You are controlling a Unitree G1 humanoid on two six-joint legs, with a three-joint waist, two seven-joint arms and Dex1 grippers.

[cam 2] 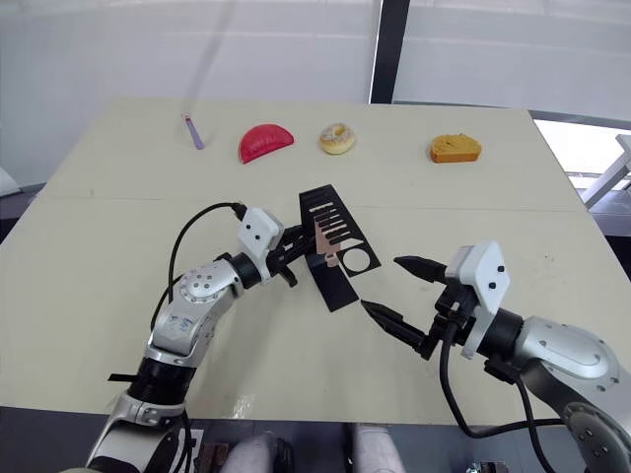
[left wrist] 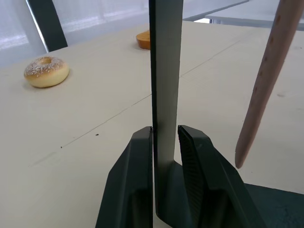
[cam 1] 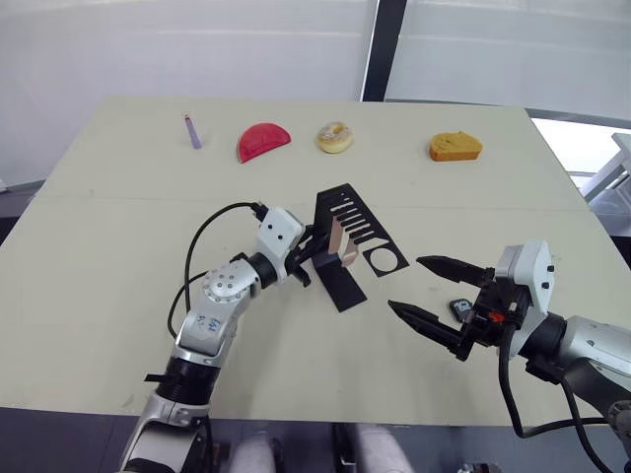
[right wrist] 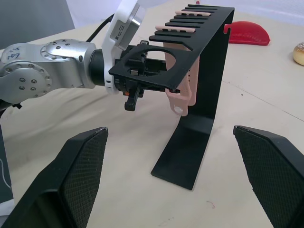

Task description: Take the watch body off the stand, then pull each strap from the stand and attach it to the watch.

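The black stand [cam 1: 347,258] is upright at mid-table, its ring hole [cam 1: 385,260] holding nothing. Two pale pink straps [right wrist: 183,90] hang from its slotted top arm, side by side. My left gripper [left wrist: 165,133] is shut on the edge of the stand's upright back, also seen from the head [cam 1: 314,254]. To the stand's right, my right gripper [cam 1: 405,284] is wide open with nothing between its fingers and points at the stand. The small black watch body [cam 1: 460,309] lies on the table close under that gripper, near the base of its fingers.
Along the table's far side lie a purple stick [cam 1: 191,131], a red slice [cam 1: 262,142], a sugared donut [cam 1: 334,136] and an orange bread-like piece [cam 1: 455,147]. A black cable [cam 1: 202,246] loops off the left arm.
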